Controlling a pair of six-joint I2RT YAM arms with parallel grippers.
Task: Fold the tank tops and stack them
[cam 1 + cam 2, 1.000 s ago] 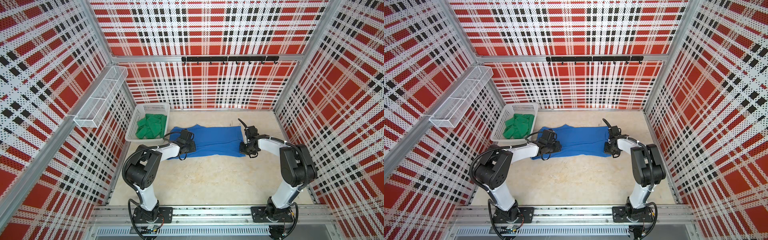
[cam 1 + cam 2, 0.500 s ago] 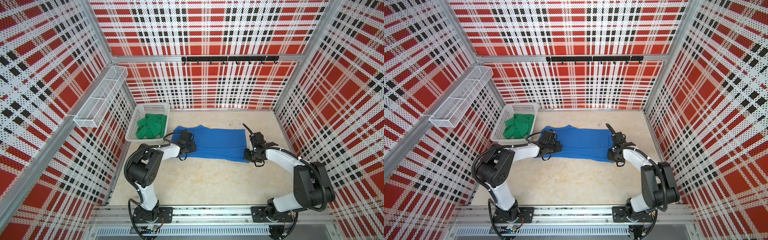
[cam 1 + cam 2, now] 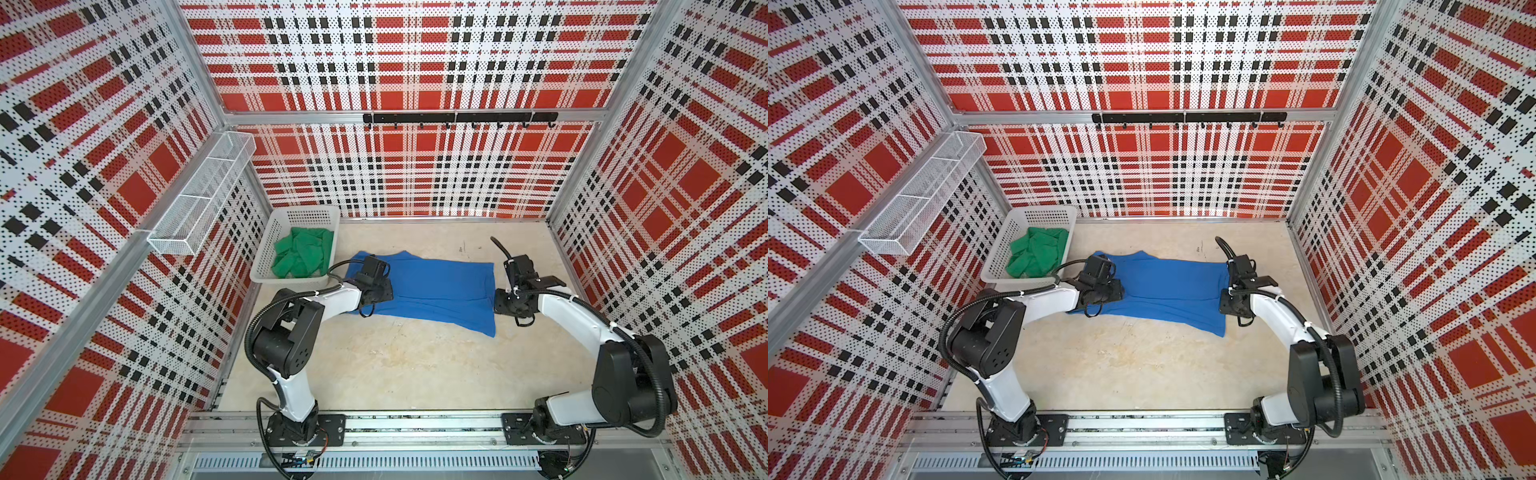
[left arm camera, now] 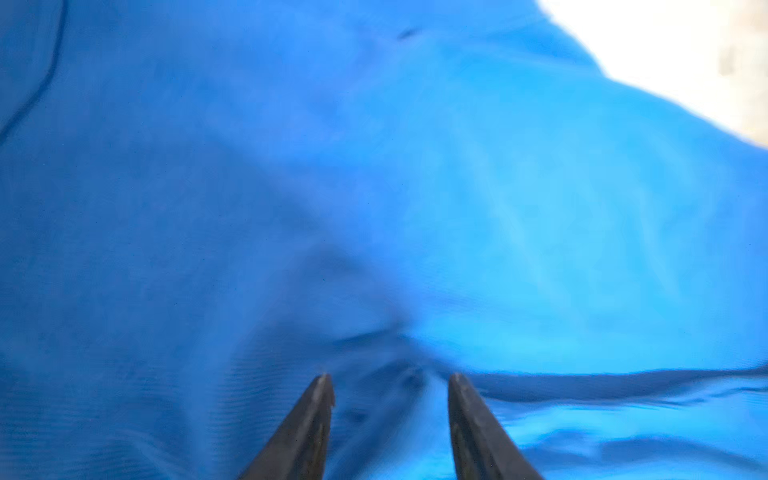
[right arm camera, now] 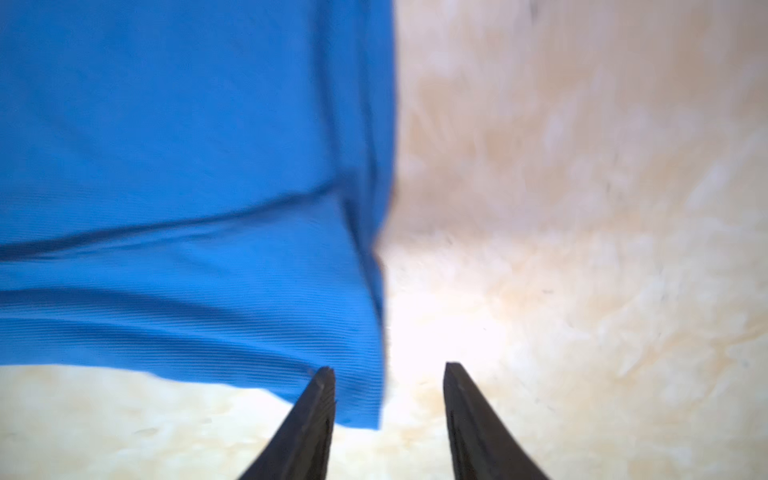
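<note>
The blue tank top (image 3: 436, 291) lies spread flat across the middle of the tabletop (image 3: 415, 365), its long side running left to right, in both top views. Its strap end points toward the white perforated basket (image 3: 307, 214) in the back left corner and lies just beside the basket's near corner. The green tank top (image 3: 303, 253) sits crumpled inside that basket.

The left fingers (image 4: 309, 428) stand parted over the strap end of the blue fabric. A small pucker of cloth shows between the tips, and nothing is pinched. The right fingers (image 5: 311, 428) are also parted, at the hem end. One tip lies over the near corner of the blue cloth and the other over bare tabletop just past the hem.

The hem forms a straight edge on the right, and its near corner reaches out farther toward the front than the rest of the near edge. A fold line crosses the cloth close to that corner in the right wrist view.

Bare tabletop fills the whole front half between the two arm bases. A narrower strip runs behind the garment to the back wall, and another lies between the hem and the right wall. A wire shelf (image 3: 199, 199) hangs on the left wall and a black hook rail (image 3: 457, 117) on the back wall, both well above the cloth.
</note>
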